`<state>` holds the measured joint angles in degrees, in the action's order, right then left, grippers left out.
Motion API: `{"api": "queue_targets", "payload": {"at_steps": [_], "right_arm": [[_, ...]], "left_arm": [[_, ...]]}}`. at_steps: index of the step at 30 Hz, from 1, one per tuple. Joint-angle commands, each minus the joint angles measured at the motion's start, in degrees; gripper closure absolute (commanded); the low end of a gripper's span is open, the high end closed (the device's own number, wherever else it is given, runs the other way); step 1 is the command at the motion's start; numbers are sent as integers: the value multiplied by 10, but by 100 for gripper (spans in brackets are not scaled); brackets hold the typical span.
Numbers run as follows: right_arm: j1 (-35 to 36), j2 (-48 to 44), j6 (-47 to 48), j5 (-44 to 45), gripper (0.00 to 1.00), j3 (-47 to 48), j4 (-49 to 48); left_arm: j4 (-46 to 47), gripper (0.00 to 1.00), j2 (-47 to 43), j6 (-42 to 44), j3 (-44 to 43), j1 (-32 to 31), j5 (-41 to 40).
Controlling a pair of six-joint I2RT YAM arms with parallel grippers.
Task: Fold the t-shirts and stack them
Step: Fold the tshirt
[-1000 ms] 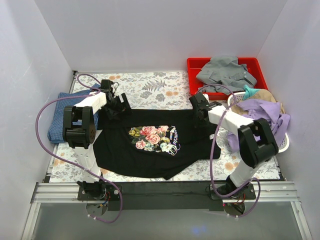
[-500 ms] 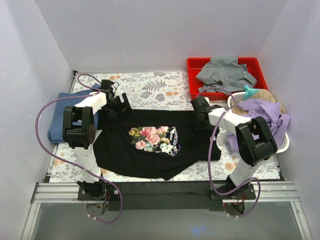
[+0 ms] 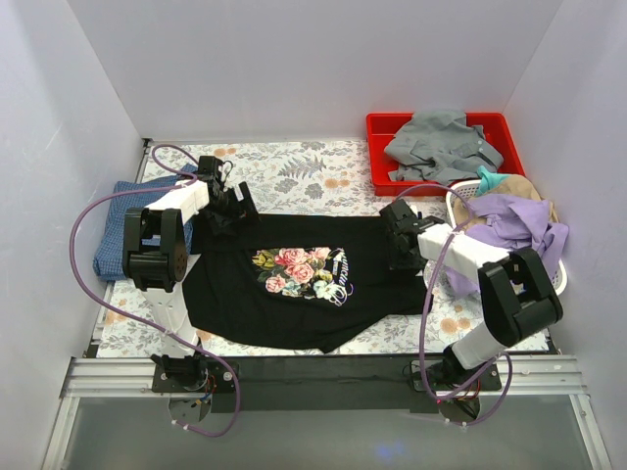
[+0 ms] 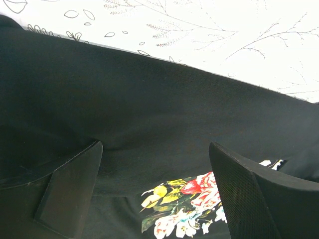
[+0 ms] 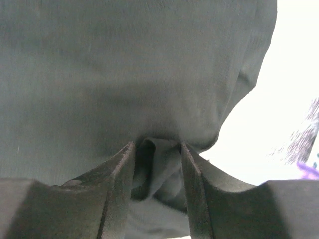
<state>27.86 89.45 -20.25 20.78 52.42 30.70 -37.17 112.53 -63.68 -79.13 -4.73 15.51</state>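
The black t-shirt [image 3: 294, 311] with the pink-rose print [image 3: 299, 269] lies spread on the floral table cover, print up. My left gripper [image 3: 231, 204] is open over the shirt's far left corner. In the left wrist view its fingers [image 4: 70, 194] stand wide apart above the black cloth [image 4: 149, 89], holding nothing. My right gripper [image 3: 400, 238] is at the shirt's right side. In the right wrist view it [image 5: 157, 145] is part open around a fold of the black cloth [image 5: 124, 64]. The mottled blue t-shirt [image 3: 116, 233] lies folded at the far left.
A red bin [image 3: 377, 127] holding a grey garment [image 3: 441, 142] stands at the back right. A white basket [image 3: 556, 284] with purple clothes [image 3: 514, 220] stands at the right edge. White walls enclose the table on three sides.
My right gripper has moved nearer and slightly right, pulling the black shirt's right edge with it. The left arm has not moved.
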Motion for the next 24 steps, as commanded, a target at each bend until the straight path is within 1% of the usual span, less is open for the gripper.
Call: {"api": "queue_targets", "payload": {"at_steps": [1,2,5,8,11,14,15,16,20,21,24], "right_arm": [[12,-52,-37,-28,53,-21,44],[20,-69,-49,-42,53,-27,47],[37,-92,-72,-43,53,-35,74],[57,-118,-92,-23,53,-29,87],[58,-121,-83,10,49,-8,82],[57,-83,-54,45,48,42,81],[57,-61,-46,51,47,64,64],[56,-48,-25,47,47,74,52],[46,23,4,11,47,120,-1],[44,52,9,-1,47,128,-11],[43,98,17,-18,47,167,-29]], "left_arm": [[-18,12,13,11,-1,-3,-14],[-17,12,15,11,-1,-3,-14],[-19,12,20,11,-6,-3,-13],[-19,12,19,11,-8,-3,-13],[-18,12,15,11,-9,-3,-13],[-19,12,7,13,-15,-3,-14],[-19,11,2,13,-17,-3,-13],[-19,11,-2,11,-16,-3,-11],[-12,10,-13,10,-12,-3,9],[-13,9,-14,9,-14,-3,11],[-13,8,-23,7,-8,-4,9]]}}
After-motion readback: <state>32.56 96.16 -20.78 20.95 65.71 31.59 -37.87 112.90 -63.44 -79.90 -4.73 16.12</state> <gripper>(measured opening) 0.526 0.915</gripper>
